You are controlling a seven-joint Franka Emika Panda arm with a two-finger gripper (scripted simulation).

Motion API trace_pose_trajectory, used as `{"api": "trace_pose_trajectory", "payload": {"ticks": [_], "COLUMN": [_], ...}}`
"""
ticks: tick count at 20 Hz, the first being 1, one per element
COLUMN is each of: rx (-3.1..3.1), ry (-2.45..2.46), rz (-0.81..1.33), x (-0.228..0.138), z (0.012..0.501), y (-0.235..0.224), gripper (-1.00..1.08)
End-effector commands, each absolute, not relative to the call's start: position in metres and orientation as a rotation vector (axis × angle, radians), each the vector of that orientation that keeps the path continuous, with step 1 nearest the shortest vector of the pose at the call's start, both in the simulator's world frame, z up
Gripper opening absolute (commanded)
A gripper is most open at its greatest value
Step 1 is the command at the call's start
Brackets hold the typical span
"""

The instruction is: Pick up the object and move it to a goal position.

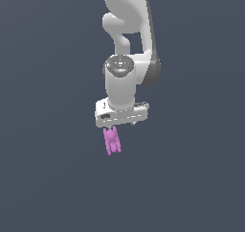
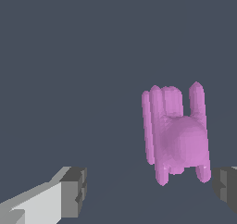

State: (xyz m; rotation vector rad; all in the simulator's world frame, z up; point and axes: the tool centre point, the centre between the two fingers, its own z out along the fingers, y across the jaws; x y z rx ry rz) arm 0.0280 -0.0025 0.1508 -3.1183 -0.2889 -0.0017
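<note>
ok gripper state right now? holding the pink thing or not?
Gripper: open, holding nothing. The pink object sits ahead of the spread fingers, nearer one side, not clamped.

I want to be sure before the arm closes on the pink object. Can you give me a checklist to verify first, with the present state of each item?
1. Pincer open: ok, the two fingers stand wide apart in the wrist view.
2. Pink object between the fingers: not ok, it sits ahead of them, much nearer one fingertip than the other.
3. Fingers touching the object: not ok, a gap shows on both sides.
4. Pincer low enough: cannot tell, in the exterior view the object appears just past the hand.
5. Path clear: ok, nothing else shows near the object.
6. Goal position: cannot tell, no marker shows.
</note>
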Motion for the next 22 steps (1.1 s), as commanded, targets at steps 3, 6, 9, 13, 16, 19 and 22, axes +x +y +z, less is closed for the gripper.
{"api": "trace_pose_trajectory", "payload": {"ticks": [3, 6, 9, 13, 16, 19, 22], "rx": [-3.117, -3.115, -3.114, -3.114, -3.115, -3.115, -3.114], "ry": [-0.355, -0.386, -0.406, -0.415, -0.41, -0.411, -0.412], "rz": [-0.001, -0.001, 0.0, 0.0, 0.001, 0.001, 0.0], "x": [0.041, 0.046, 0.049, 0.051, 0.05, 0.05, 0.049], "z": [0.141, 0.137, 0.134, 0.133, 0.131, 0.123, 0.107], "y": [-0.027, -0.039, -0.046, -0.05, -0.049, -0.05, -0.05], "gripper": [1.0, 1.0, 1.0, 1.0, 1.0, 1.0, 1.0]}}
